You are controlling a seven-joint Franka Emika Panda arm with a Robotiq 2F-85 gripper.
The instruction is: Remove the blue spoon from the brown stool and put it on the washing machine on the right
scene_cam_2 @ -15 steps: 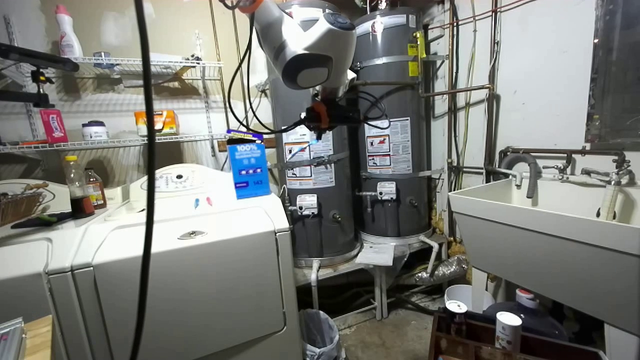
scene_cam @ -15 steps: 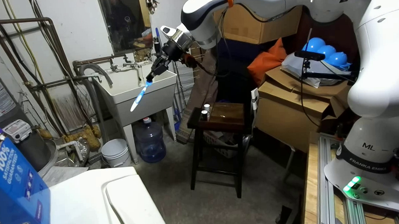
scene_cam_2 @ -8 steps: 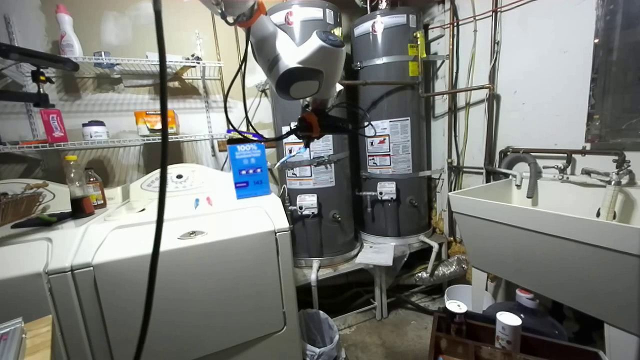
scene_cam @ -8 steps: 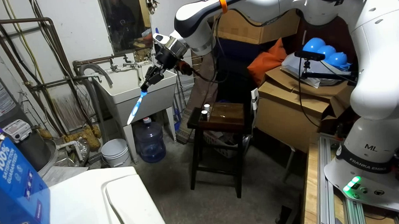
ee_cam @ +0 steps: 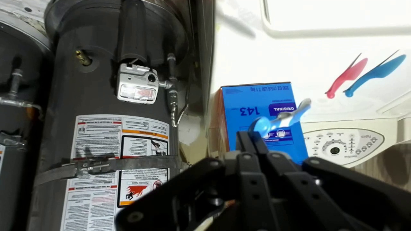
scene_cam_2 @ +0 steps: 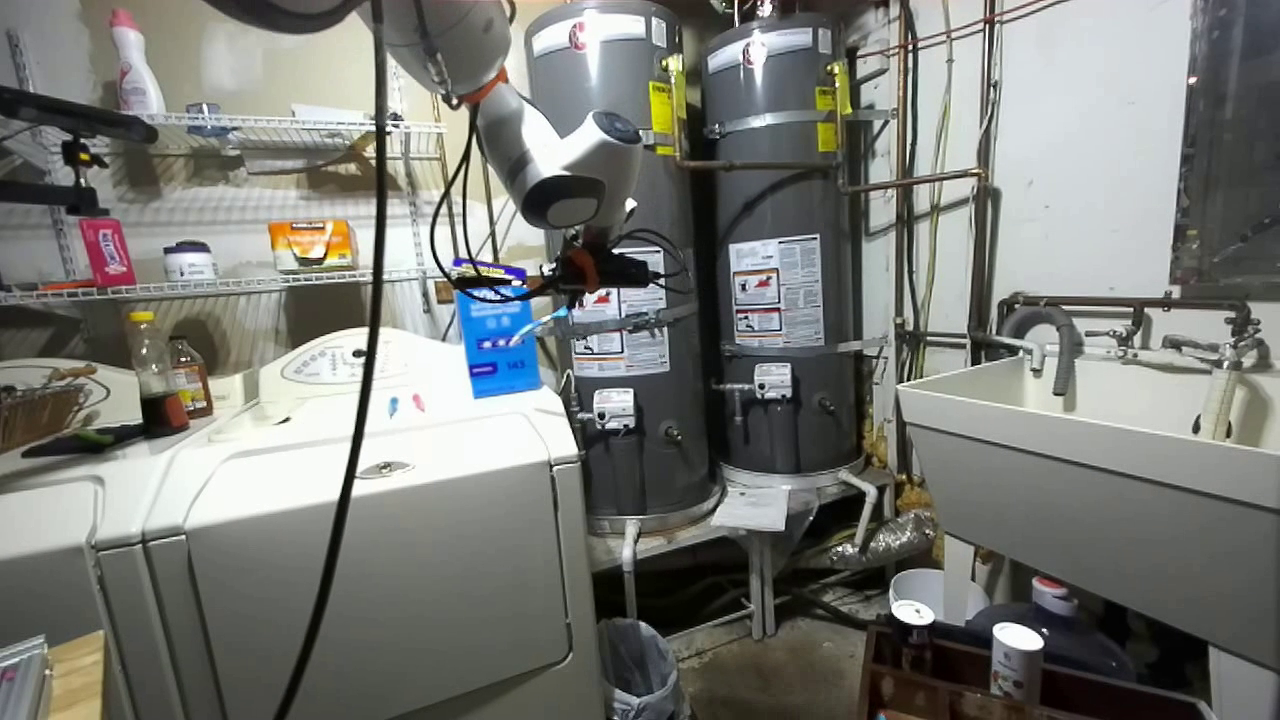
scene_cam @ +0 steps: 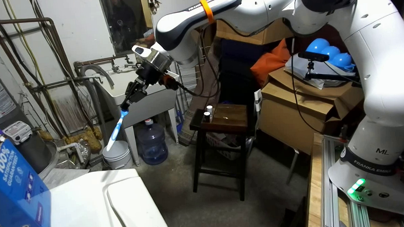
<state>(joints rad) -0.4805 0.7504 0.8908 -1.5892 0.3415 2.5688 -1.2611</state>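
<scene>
My gripper (scene_cam: 124, 106) is shut on one end of the light-blue spoon (scene_cam: 116, 130). The spoon slants down from the fingertips in both exterior views. In the wrist view the spoon (ee_cam: 285, 120) juts from the tips of the gripper (ee_cam: 252, 136), across the front of the blue carton. The gripper is in the air beyond the far edge of the white washing machine (scene_cam: 80, 198), apart from it. The washing machine also shows in an exterior view (scene_cam_2: 380, 560). The brown stool (scene_cam: 196, 120) stands well behind, with a wooden box (scene_cam: 234, 114) on its seat.
The blue carton (scene_cam_2: 500, 345) stands on the washing machine's corner, near the spoon. A blue utensil (ee_cam: 375, 75) and a pink utensil (ee_cam: 348, 77) lie on the top. Grey water heaters (scene_cam_2: 630, 440) stand beside the machine. A utility sink (scene_cam: 145, 112) is behind the gripper.
In an exterior view my gripper has moved left and down, carrying the spoon closer to the washing machine and the carton. The stool and the carton have not moved.
</scene>
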